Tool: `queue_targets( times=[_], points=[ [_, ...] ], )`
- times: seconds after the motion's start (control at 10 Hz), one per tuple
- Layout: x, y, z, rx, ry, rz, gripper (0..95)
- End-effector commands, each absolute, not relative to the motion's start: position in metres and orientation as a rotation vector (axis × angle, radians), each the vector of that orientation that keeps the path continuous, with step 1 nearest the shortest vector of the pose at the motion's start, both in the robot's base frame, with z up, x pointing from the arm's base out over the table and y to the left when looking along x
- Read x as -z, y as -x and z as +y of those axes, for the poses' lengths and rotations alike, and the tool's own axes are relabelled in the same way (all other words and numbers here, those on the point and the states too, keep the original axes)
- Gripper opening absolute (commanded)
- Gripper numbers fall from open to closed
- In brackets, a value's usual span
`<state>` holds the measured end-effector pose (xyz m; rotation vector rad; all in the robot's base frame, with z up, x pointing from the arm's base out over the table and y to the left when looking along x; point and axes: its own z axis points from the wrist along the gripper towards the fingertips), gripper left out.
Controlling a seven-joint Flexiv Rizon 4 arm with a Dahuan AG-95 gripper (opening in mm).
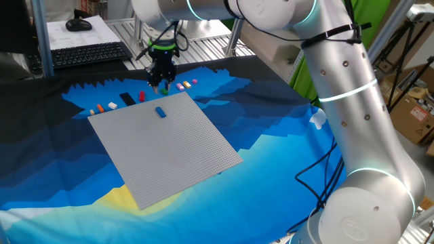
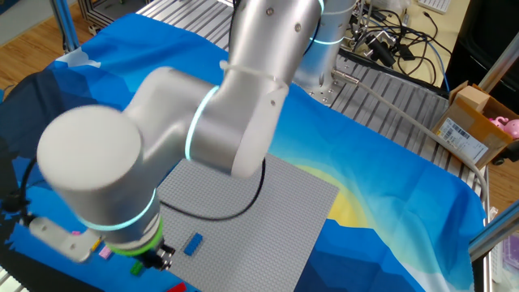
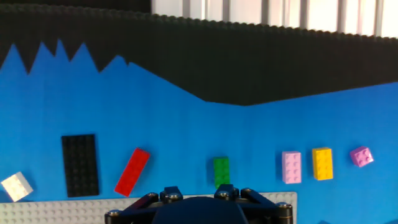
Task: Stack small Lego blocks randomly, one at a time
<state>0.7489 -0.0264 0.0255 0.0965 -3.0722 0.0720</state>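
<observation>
My gripper (image 1: 161, 85) hangs low over the far edge of the grey baseplate (image 1: 183, 156), its fingers (image 3: 168, 193) apart with nothing between them. Just beyond the fingertips a green small Lego block (image 3: 221, 171) lies on the blue cloth. Along the same row lie a red block (image 3: 132, 171), a white one (image 3: 17, 186), a pink one (image 3: 291, 167), a yellow one (image 3: 322, 163) and a purple one (image 3: 361, 156). A blue block (image 1: 160, 112) sits on the baseplate, a little in front of the gripper. In the other fixed view the arm hides little of the row.
A flat black rectangular piece (image 3: 79, 164) lies left of the red block. Orange and yellow bricks (image 1: 97, 109) lie off the plate's left corner. A keyboard (image 1: 88, 54) sits behind the cloth, and a cable (image 1: 319, 176) runs over the cloth near the arm's base.
</observation>
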Motion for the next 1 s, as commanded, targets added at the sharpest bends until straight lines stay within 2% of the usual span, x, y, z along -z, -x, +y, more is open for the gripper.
queue_targets(
  times=[0.1,0.2,0.3,1.0],
  points=[
    [-0.022,-0.756,-0.034,-0.070,-0.120,-3.066,38.0],
    [-0.021,-0.757,-0.036,-0.070,-0.125,-3.067,38.0],
    [-0.017,-0.764,-0.039,-0.059,-0.134,-3.068,19.0],
    [-0.008,-0.767,-0.043,-0.029,-0.139,-3.070,19.0]
  ],
)
